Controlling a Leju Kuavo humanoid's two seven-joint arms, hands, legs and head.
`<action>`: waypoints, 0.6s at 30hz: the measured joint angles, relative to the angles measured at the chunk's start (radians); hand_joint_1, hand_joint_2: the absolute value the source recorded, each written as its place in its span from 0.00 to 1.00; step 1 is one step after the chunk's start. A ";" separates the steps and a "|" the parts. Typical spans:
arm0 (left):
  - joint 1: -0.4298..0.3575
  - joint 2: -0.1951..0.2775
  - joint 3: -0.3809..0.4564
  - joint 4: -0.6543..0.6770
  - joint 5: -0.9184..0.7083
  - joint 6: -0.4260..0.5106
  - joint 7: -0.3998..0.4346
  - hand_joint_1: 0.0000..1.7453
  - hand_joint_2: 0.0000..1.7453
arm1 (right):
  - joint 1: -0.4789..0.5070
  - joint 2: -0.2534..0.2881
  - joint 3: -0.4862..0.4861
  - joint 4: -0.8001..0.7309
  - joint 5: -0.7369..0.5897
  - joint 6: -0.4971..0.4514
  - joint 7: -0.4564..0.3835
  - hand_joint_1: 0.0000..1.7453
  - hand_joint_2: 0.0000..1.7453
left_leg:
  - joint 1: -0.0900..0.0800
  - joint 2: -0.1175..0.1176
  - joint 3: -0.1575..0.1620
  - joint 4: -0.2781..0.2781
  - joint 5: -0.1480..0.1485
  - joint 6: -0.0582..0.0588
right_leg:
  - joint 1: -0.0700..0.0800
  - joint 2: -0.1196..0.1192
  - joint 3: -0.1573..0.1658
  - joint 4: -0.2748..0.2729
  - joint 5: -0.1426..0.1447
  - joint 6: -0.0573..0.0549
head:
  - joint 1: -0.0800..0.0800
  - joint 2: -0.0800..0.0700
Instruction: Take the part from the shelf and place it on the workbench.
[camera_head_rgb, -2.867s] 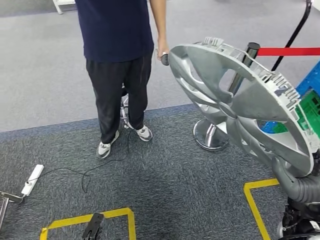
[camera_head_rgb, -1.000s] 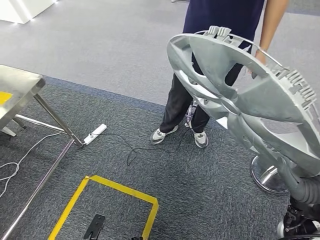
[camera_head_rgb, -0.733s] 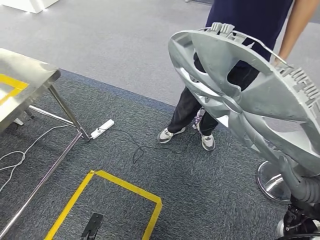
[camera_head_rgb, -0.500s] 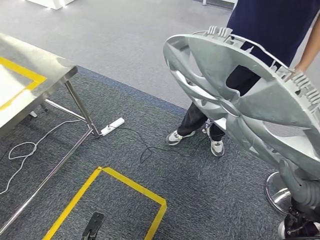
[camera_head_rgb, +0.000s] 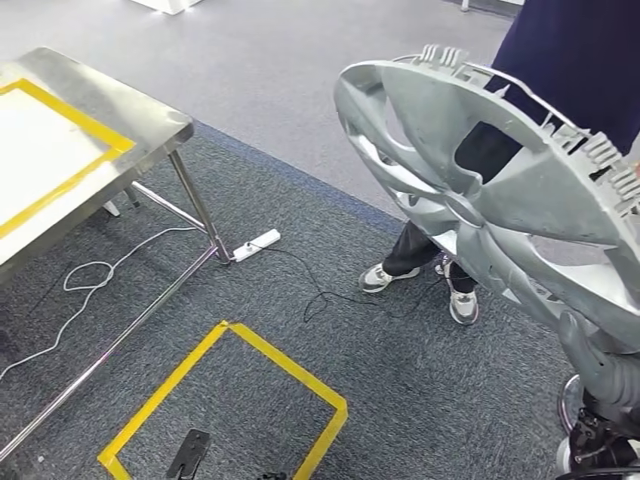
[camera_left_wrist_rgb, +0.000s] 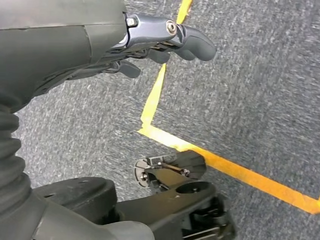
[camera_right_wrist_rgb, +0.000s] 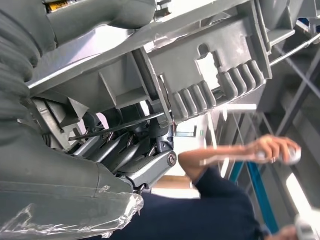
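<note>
The part (camera_head_rgb: 498, 200), a large silver spoked wheel cover, hangs tilted at the right of the head view, high above the carpet. My right hand (camera_right_wrist_rgb: 145, 162) grips its ribbed rim (camera_right_wrist_rgb: 211, 75) from behind; in the head view the right wrist's grey ribbed cover (camera_head_rgb: 613, 378) comes up under the part's lower edge. The steel workbench (camera_head_rgb: 147, 125), marked with a yellow tape frame, stands at the far left, well apart from the part. My left hand (camera_left_wrist_rgb: 158, 35) hangs over the carpet, fingers apart and holding nothing.
A person in a dark blue shirt (camera_head_rgb: 581, 50) stands close behind the part, shoes (camera_head_rgb: 381, 277) on the carpet. A white power strip (camera_head_rgb: 256, 245) and cables lie by the workbench leg (camera_head_rgb: 198, 208). A yellow tape square (camera_head_rgb: 234, 395) marks the floor ahead. A chrome post base (camera_head_rgb: 567, 402) sits low right.
The camera has swung left: the workbench has come further into the picture and the person has slid to the right edge. The part stays in my right hand.
</note>
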 joint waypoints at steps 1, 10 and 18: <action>-0.001 0.000 0.000 0.000 -0.002 0.000 0.000 0.00 1.00 | 0.000 0.000 0.000 0.000 0.000 0.000 0.000 1.00 1.00 | 0.000 0.015 0.034 -0.066 0.036 0.002 | 0.001 -0.008 0.002 0.000 -0.002 0.002 | 0.000 0.000; -0.009 0.003 0.000 0.000 0.001 -0.020 -0.009 0.00 1.00 | -0.004 -0.003 -0.003 0.000 0.000 0.003 0.000 1.00 1.00 | 0.000 0.018 0.112 -0.230 0.072 0.048 | 0.010 -0.003 -0.034 0.100 -0.076 0.041 | 0.010 0.000; -0.010 0.006 0.000 0.000 0.001 -0.047 -0.019 0.00 1.00 | 0.001 -0.007 -0.005 0.001 0.000 0.010 0.000 1.00 1.00 | -0.002 -0.066 0.115 -0.225 0.071 0.045 | 0.004 0.069 -0.042 0.064 -0.008 0.035 | 0.012 0.000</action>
